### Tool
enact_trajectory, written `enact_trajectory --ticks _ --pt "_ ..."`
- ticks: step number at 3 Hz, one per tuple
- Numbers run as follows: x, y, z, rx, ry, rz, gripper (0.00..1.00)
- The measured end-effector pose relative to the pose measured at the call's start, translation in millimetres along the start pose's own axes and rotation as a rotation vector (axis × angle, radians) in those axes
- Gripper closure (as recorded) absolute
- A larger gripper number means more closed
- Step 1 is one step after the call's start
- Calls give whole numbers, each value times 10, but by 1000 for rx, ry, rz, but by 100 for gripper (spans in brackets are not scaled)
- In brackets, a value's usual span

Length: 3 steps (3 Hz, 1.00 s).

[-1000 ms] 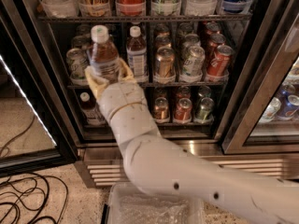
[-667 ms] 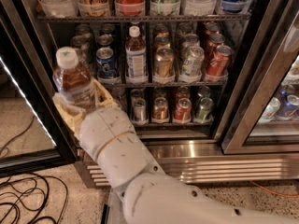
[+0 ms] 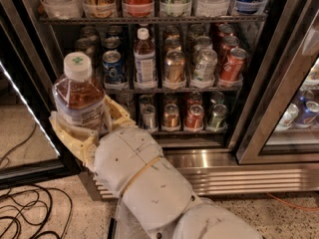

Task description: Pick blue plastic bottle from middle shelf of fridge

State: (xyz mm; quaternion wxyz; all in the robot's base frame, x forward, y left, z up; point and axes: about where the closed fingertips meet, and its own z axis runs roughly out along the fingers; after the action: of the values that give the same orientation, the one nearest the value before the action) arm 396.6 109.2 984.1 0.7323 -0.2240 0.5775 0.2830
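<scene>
My gripper (image 3: 85, 121) is shut on the blue plastic bottle (image 3: 79, 96): clear, brown drink, white cap with a green mark, pale label. I hold it upright in front of the fridge's (image 3: 279, 83) left side, outside the shelves and close to the camera. My pale yellow fingers (image 3: 62, 133) wrap its lower half. The middle shelf (image 3: 174, 89) is behind and to the right. On it stand a similar white-capped bottle (image 3: 144, 59), a blue soda can (image 3: 113, 66) and several other cans.
The open glass door (image 3: 20, 108) is at the left. Black cables (image 3: 25, 213) lie on the floor at the lower left and an orange cord (image 3: 294, 202) at the lower right. A second cooler's glass door (image 3: 299, 113) is on the right. The steel louvred base (image 3: 249, 173) runs below.
The gripper has drawn the bottle out of the middle shelf, moving left and toward the camera. The lane it came from now shows cans behind.
</scene>
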Motion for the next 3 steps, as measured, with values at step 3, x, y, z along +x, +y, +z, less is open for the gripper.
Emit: enact_trajectory --ticks 3 --pt "251 -1369 113 -38 -14 -33 100"
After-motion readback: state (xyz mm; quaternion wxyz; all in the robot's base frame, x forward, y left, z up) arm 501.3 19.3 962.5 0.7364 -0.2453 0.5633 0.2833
